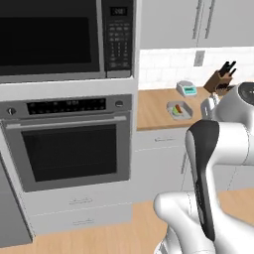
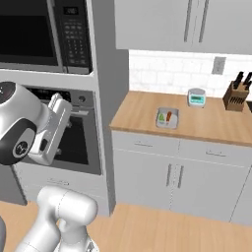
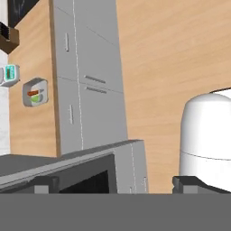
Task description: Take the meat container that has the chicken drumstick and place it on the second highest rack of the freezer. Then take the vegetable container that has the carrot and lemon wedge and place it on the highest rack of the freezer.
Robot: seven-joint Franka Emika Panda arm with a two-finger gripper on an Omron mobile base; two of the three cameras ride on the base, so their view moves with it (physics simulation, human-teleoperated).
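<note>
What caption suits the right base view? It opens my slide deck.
Vegetable container with carrot and lemon wedge waits on the wooden counter beside the wall oven.

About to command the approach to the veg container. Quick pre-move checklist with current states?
1. Vegetable container on the wooden counter, upright: ok.
2. Carrot and lemon wedge inside it: ok.
3. Gripper open and holding nothing: ok.
4. Gripper near the container: not ok; the hand view looks across the cabinets, with the container far off at its left edge.
5. Nothing crowding the container: ok; the scale and knife block stand apart behind it.
6. Freezer door open: cannot tell.
</note>
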